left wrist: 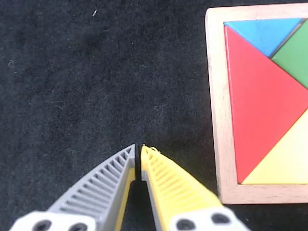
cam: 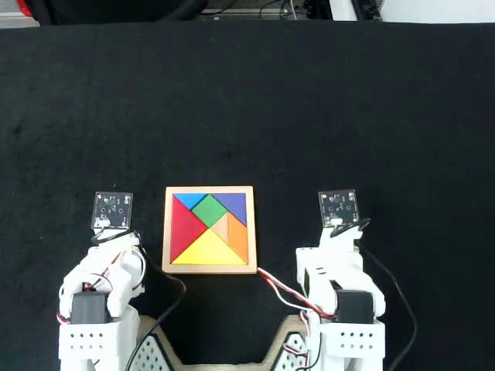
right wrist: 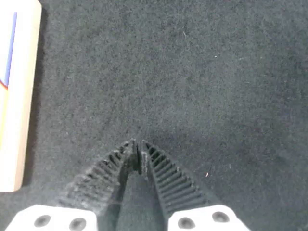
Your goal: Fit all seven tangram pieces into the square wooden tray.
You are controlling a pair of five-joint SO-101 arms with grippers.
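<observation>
The square wooden tray point(cam: 165, 232) lies on the black cloth between the two arms, and coloured tangram pieces fill it: blue point(cam: 188, 200), green point(cam: 209, 210), purple point(cam: 234, 203), red point(cam: 186, 226), yellow point(cam: 206, 250) and two orange ones point(cam: 236, 232). The left wrist view has the tray's edge point(left wrist: 216, 106) with the red piece point(left wrist: 260, 101), a blue piece point(left wrist: 262, 33) and a yellow one point(left wrist: 284, 161). My left gripper point(left wrist: 138, 150) is shut over bare cloth beside the tray. My right gripper point(right wrist: 136, 144) is shut too, on the tray's point(right wrist: 19, 96) other side.
Both arms are folded back near the table's front edge, the left point(cam: 100, 286) and the right point(cam: 340, 278). Black cloth point(cam: 247, 108) covers the table. Cables point(cam: 282, 290) run between the arm bases.
</observation>
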